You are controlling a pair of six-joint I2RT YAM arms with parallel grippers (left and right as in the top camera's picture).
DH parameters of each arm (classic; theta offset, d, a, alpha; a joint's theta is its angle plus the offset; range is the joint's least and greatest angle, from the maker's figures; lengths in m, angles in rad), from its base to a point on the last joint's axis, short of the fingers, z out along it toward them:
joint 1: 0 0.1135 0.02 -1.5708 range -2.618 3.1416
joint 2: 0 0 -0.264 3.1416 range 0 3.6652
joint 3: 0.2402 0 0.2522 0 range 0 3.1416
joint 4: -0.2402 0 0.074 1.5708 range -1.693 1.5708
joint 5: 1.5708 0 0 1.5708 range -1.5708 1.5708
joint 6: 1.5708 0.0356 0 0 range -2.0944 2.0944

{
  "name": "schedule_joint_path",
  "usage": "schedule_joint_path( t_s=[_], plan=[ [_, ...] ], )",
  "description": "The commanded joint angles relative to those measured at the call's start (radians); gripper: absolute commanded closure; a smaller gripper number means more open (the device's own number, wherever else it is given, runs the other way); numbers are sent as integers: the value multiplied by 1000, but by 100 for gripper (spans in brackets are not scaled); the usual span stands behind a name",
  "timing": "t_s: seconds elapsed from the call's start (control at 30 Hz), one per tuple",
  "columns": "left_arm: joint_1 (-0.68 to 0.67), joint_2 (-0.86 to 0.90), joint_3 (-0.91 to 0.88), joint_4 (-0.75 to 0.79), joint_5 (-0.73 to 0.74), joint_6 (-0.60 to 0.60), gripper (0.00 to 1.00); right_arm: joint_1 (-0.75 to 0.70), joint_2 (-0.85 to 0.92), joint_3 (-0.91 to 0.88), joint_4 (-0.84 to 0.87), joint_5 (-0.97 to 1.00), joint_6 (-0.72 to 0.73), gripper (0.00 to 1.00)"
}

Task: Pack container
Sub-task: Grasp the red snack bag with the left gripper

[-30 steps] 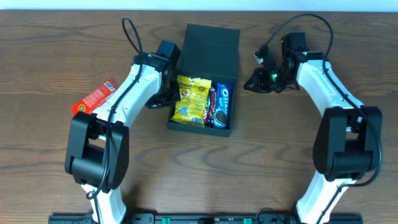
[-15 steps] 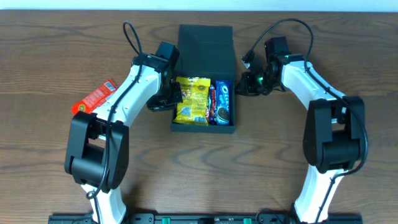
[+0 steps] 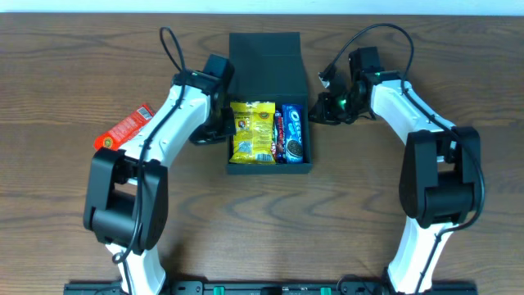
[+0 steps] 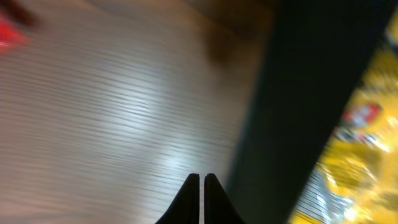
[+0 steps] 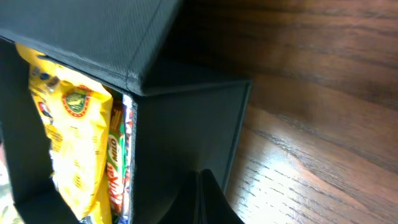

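Overall: one container, three snacks inside it, one outside, two tools.
Container [image 3: 268, 168]: upper centre of the overhead frame, on the worktop [image 3: 65, 65], flap lid [image 3: 264, 53] lay open toward the top edge.
Inside: yellow packet [image 3: 252, 131], thin bar [image 3: 278, 138] and blue packet [image 3: 293, 135], side by side.
Outside: red packet [image 3: 124, 129], frame left.
Left tool [image 4: 201, 180]: fingers closed together, empty, beside the left wall.
Right tool [image 5: 202, 177]: closed, empty, beside the right wall.

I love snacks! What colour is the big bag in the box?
The bag is bright yellow, clearest in the overhead view.
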Motion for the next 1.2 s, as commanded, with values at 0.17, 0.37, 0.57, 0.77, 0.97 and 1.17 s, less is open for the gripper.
schedule_joint_path(
  t_s=[0.17, 0.37, 0.57, 0.77, 0.97, 1.17],
  plan=[
    [185, -185, 31, -31, -252, 203, 94, -84, -4, 61, -26, -36, 15, 98],
    [354, -183, 30, -55, -130, 721, 82, -111, -4, 64, -25, -36, 14, 98],
    [502, -183, 30, -37, -46, 964, 5, -112, -4, 64, -25, -36, 14, 98],
    [642, -164, 30, 34, 164, 1126, 5, -112, -4, 64, -25, -36, 14, 98],
    [657, -67, 30, 32, 274, 1248, 5, -111, -4, 64, -29, -36, 15, 99],
    [631, 56, 30, 44, 244, 1340, 5, -112, -4, 64, -45, -35, 29, 98]
  ],
)
